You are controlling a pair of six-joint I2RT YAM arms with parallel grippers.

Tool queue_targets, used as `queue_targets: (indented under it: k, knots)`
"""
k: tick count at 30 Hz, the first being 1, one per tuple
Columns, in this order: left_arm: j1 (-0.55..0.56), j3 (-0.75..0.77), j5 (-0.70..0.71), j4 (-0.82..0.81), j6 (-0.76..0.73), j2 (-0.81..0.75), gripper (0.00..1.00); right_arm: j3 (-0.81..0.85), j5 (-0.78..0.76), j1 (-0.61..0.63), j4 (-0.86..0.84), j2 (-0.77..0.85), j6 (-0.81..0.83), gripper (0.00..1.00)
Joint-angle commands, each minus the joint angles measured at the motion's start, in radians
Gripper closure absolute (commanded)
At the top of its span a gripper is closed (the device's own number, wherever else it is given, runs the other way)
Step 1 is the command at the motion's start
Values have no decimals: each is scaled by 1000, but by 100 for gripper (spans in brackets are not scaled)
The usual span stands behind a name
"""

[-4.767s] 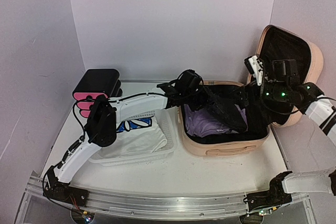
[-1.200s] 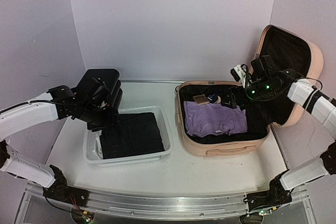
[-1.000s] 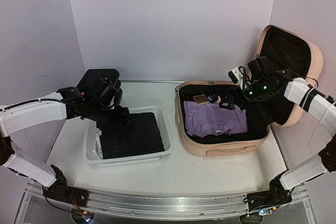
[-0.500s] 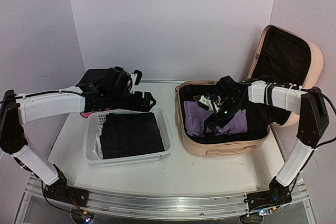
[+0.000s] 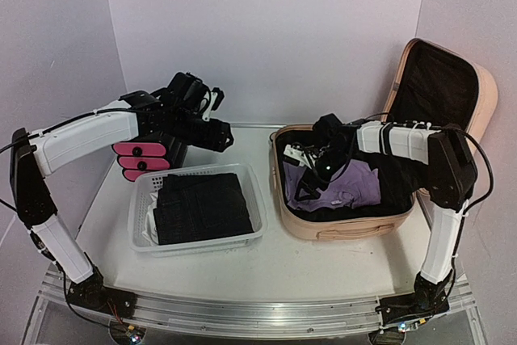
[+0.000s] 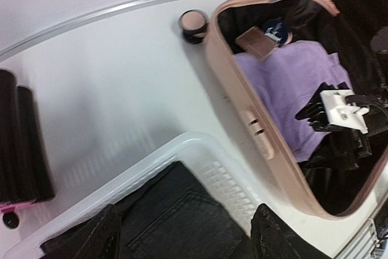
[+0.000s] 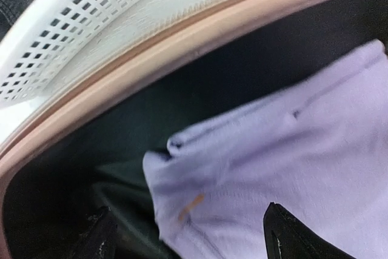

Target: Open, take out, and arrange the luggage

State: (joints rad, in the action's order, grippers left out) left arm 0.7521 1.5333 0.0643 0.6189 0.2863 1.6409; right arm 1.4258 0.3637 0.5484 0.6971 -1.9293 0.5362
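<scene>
The luggage, a peach-pink hard-shell suitcase, lies open at the right, its black-lined lid propped upright. A folded purple garment lies inside; a brown square item and a blue round item rest at its back end. My right gripper is down inside the case, open, its fingers straddling the purple garment near the garment's left edge, gripping nothing. My left gripper hangs open and empty in the air between the drawer box and the suitcase.
A white mesh basket at centre left holds a folded black garment. A black-and-pink drawer box stands behind it. A suitcase wheel sticks out at the back corner. Walls close in the back and both sides.
The black garment has gone from the suitcase into the basket. My left gripper has risen from the suitcase toward the drawer box. My right gripper has dropped from beside the lid onto the purple garment.
</scene>
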Motion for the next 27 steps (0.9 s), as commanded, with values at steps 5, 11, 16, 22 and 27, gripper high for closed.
queue_targets:
  k: [5, 11, 16, 22, 27]
  knots:
    - [-42, 68, 79, 109, -29, -23, 29, 39, 54, -1, -88, -96, 85, 4]
    - [-50, 101, 86, 138, -26, 4, 29, 19, 8, -2, -190, -131, 78, 3]
    - [-54, 149, 72, 158, -36, 41, 30, -1, -9, -14, -264, -159, 62, 2]
    - [-59, 178, 76, 177, -38, 57, 30, -31, -46, -20, -333, -185, 63, 2]
    - [-60, 190, 69, 182, -40, 65, 30, -64, -53, -21, -349, -182, 77, 20]
